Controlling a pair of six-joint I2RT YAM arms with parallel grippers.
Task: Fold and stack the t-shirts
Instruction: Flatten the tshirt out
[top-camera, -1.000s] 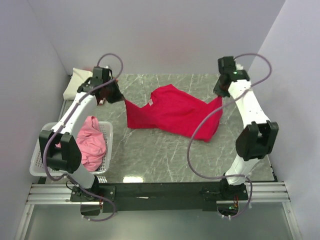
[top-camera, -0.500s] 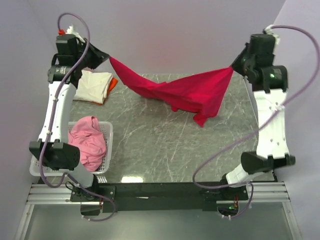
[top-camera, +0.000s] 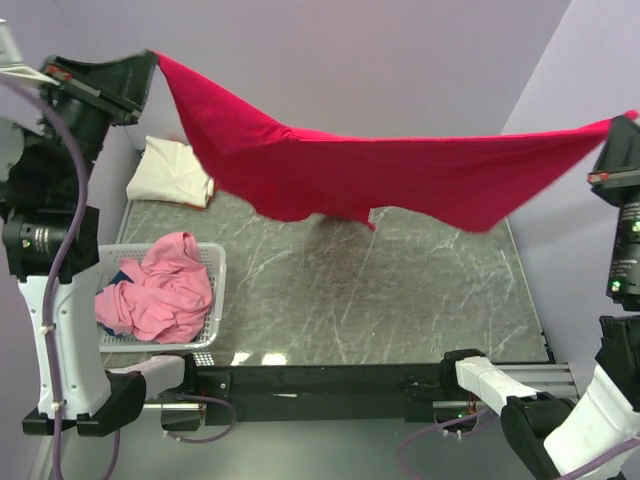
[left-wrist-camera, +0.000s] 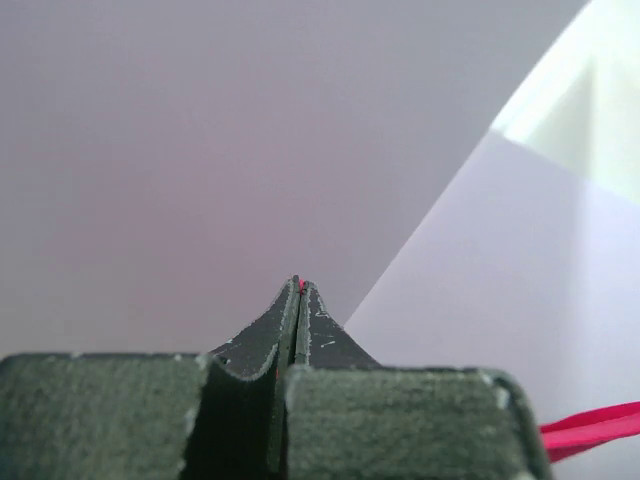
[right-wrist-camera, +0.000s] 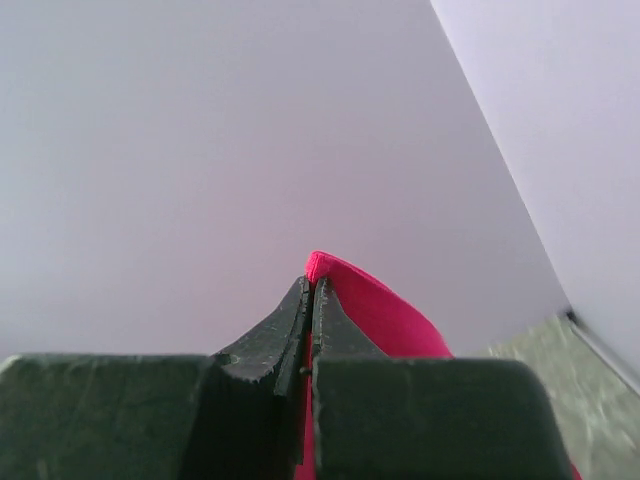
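A crimson red t-shirt (top-camera: 390, 175) hangs stretched high above the table between both arms, sagging in the middle. My left gripper (top-camera: 150, 60) is shut on its left corner at the top left; a sliver of red shows between the tips of my left gripper (left-wrist-camera: 299, 287). My right gripper (top-camera: 618, 125) is shut on the right corner at the far right edge, and red cloth (right-wrist-camera: 375, 310) bulges past the tips of my right gripper (right-wrist-camera: 311, 285). A folded cream-white t-shirt (top-camera: 172, 173) lies at the table's back left. Light pink t-shirts (top-camera: 160, 290) are heaped in the basket.
A white lattice basket (top-camera: 215, 300) stands at the table's left front edge. The grey marbled tabletop (top-camera: 380, 290) lies under the hanging shirt. Lilac walls close in the back and both sides, near the raised arms.
Both arms have risen and spread apart, lifting the red t-shirt off the table and pulling it out wide and high. Both grips stayed shut.
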